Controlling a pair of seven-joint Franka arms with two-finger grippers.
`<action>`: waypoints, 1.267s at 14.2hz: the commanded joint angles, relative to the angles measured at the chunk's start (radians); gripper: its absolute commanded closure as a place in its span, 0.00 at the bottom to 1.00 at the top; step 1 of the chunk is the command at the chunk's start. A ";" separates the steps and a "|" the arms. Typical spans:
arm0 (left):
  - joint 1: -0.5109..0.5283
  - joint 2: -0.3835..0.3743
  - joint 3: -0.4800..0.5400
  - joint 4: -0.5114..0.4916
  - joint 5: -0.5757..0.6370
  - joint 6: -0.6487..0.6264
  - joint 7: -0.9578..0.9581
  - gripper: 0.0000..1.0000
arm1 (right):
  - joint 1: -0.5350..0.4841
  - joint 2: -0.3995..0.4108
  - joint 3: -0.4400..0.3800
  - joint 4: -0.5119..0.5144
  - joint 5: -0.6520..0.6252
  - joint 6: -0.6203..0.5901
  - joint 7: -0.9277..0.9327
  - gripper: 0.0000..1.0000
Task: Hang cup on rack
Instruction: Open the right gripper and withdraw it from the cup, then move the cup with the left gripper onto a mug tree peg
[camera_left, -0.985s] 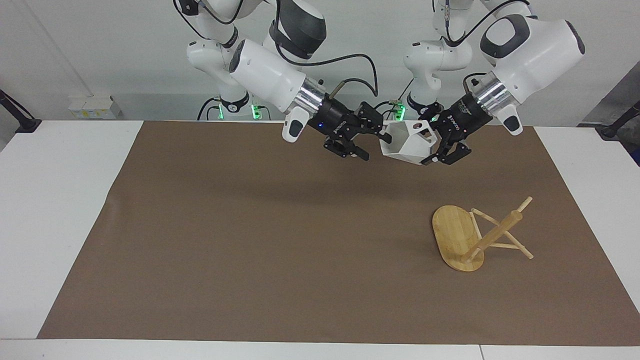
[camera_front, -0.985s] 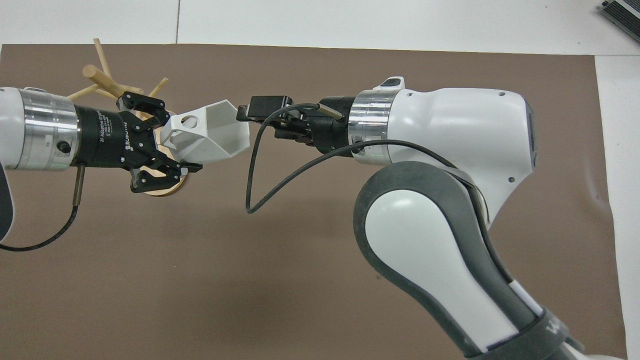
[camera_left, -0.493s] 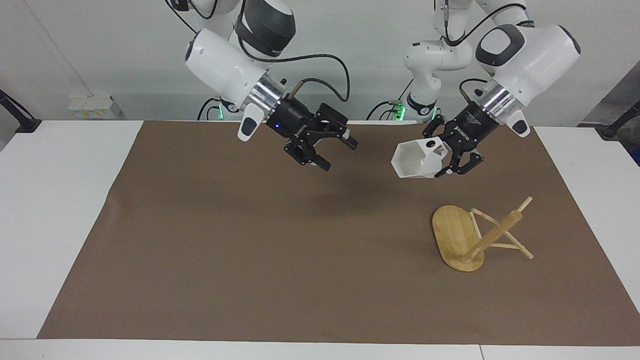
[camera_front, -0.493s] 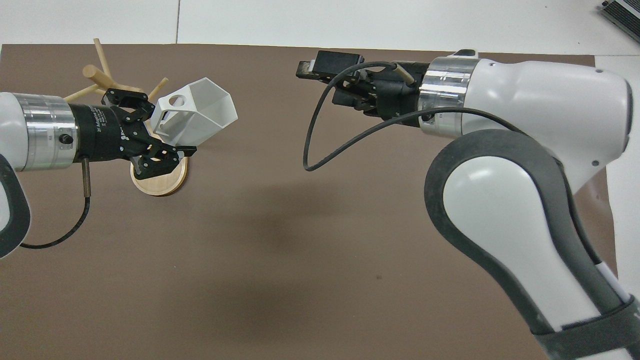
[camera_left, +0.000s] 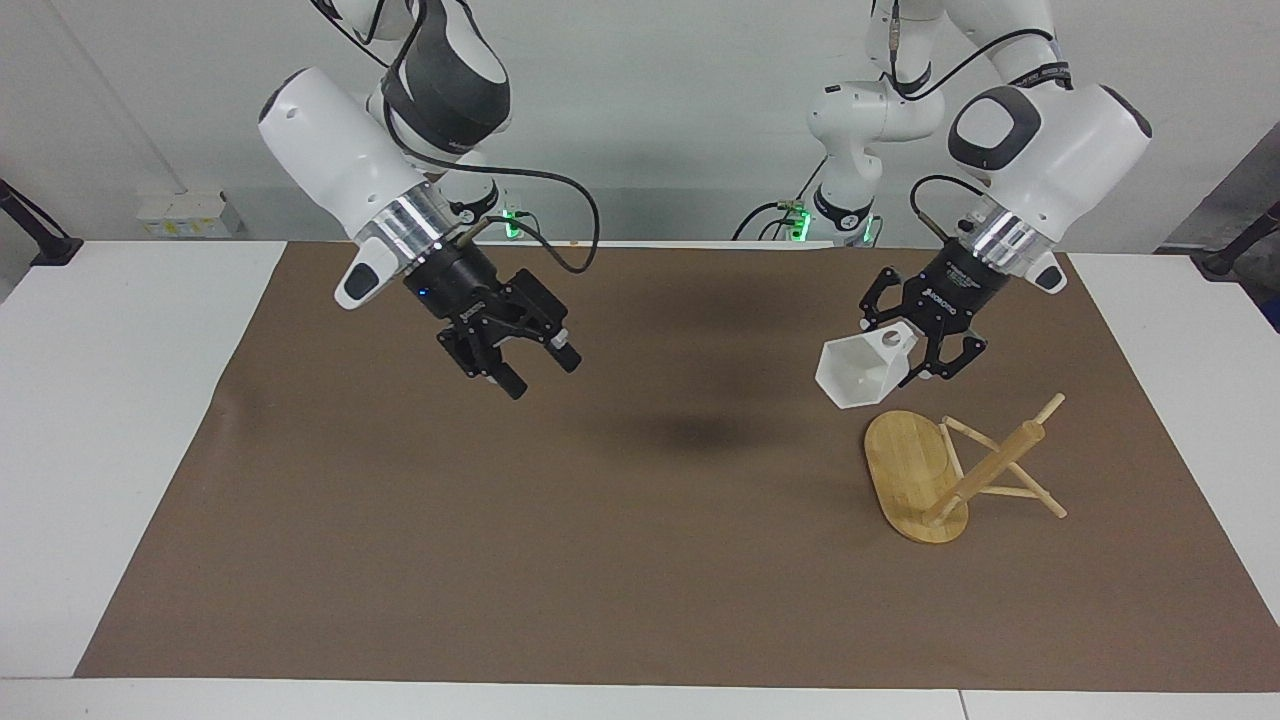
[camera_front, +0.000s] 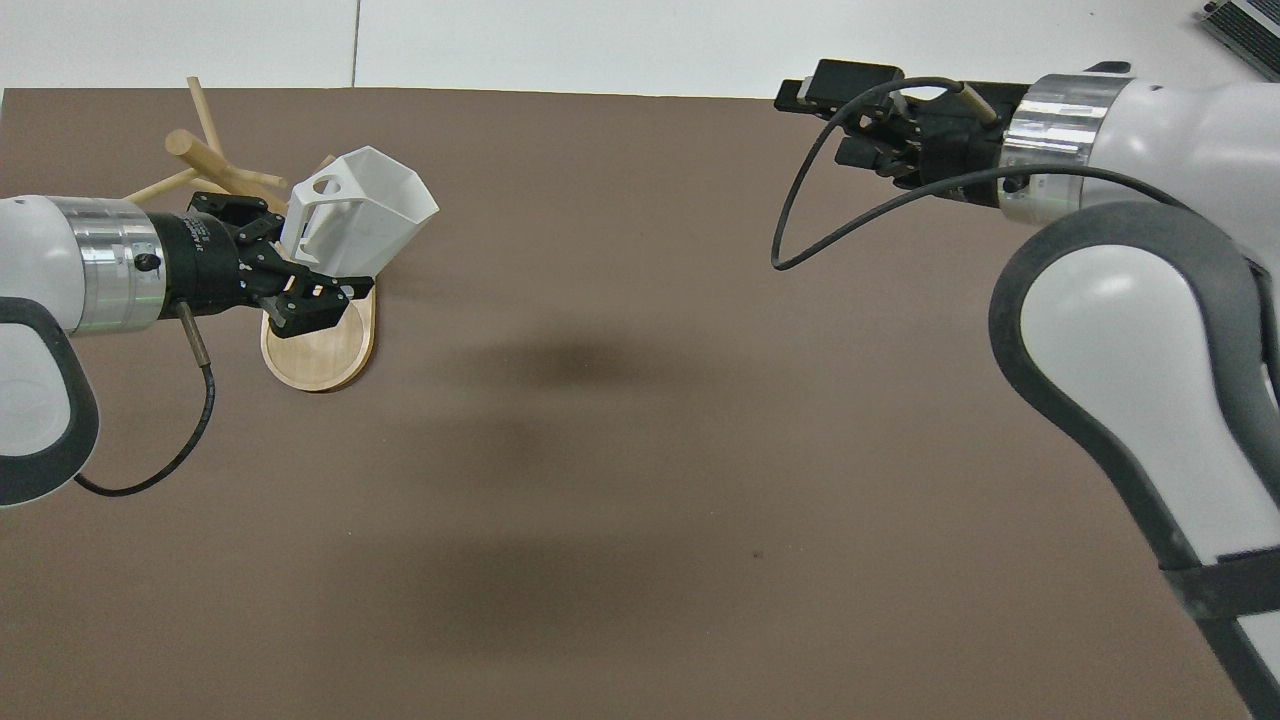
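A second ago the two grippers met over the middle of the brown mat near the robots, both at the white faceted cup; now they are well apart, so the handover looks finished. The right gripper (camera_left: 520, 362) has swung out over the mat toward the right arm's end of the surface, its jaws apart and holding nothing. The left gripper (camera_left: 925, 345) has carried the cup (camera_left: 860, 372) toward the bamboo mug rack (camera_left: 945, 470) and hangs high above the mat near the rack, jaws clamped on the cup at its handle end, the mouth tipped outward and down, away from the wrist. The rack is upright: it rests on its flat base, post rising. Hanging the cup does not need the rack stood up first.
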 joint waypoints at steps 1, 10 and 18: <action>0.005 0.040 -0.005 -0.005 0.044 0.044 -0.105 1.00 | -0.081 -0.066 0.008 -0.052 -0.256 -0.092 -0.001 0.00; 0.026 0.089 -0.001 -0.013 0.044 0.148 -0.300 1.00 | -0.200 -0.118 0.009 -0.063 -0.705 -0.402 -0.050 0.00; 0.054 0.102 -0.001 -0.016 0.044 0.198 -0.383 1.00 | -0.201 -0.157 0.009 -0.054 -0.705 -0.577 -0.090 0.00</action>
